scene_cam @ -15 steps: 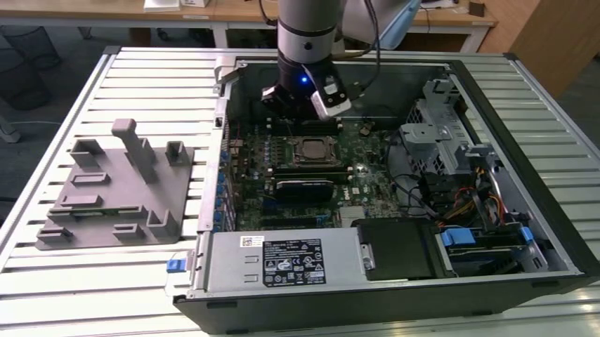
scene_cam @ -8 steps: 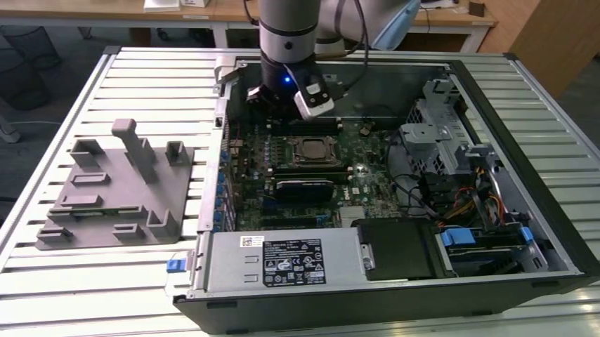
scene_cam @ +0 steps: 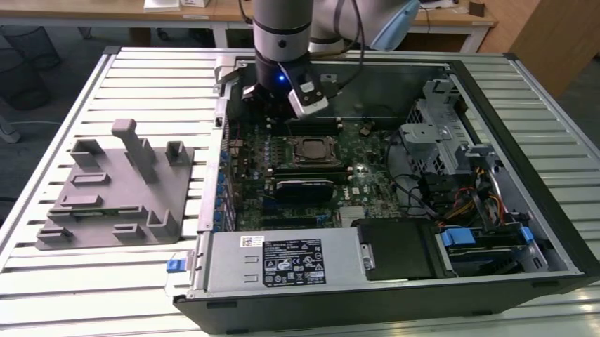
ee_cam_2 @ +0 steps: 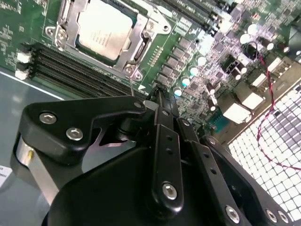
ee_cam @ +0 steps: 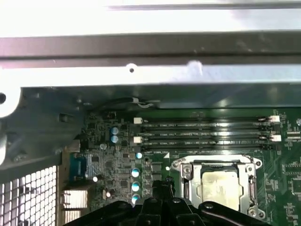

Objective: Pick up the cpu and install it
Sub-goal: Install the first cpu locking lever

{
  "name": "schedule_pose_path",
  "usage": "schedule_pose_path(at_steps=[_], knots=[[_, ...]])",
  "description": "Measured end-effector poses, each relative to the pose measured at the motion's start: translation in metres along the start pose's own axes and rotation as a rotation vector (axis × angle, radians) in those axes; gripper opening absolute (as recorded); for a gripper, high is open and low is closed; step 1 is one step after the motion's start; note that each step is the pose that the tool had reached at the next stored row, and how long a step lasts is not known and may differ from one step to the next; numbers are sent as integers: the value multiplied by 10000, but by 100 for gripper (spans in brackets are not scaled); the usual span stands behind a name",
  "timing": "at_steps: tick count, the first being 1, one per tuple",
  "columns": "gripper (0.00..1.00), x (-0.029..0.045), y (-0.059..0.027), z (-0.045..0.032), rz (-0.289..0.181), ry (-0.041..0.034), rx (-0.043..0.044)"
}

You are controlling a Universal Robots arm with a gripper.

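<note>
Cpu [ee_cam_2: 103,30], square pale silver, flat in steel-framed socket [ee_cam_2: 139,47]; black hand [ee_cam_2: 158,99] beside.

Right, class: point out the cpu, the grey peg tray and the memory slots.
cpu [ee_cam_2: 101,29]: second wrist view, middle of its silver top.
grey peg tray [scene_cam: 108,188]: exterior view, bare flat base.
memory slots [ee_cam: 207,133]: first wrist view, middle of one black slot.

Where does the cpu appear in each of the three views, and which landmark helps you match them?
Exterior view: the cpu lies socketed on the motherboard, inside the open case.
Second wrist view: the cpu lies beside the black memory slots.
First wrist view: the cpu again lies beside the memory slots.
Shared landmark: the metal socket frame around it.
</note>
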State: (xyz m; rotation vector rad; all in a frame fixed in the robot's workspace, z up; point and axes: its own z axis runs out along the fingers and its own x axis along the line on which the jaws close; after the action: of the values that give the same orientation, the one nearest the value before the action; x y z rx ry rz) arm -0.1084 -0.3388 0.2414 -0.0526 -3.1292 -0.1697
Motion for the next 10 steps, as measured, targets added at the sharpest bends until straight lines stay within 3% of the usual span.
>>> schedule_pose_path(at_steps=[10], knots=[[11, 33, 153, 17, 0, -2, 1]])
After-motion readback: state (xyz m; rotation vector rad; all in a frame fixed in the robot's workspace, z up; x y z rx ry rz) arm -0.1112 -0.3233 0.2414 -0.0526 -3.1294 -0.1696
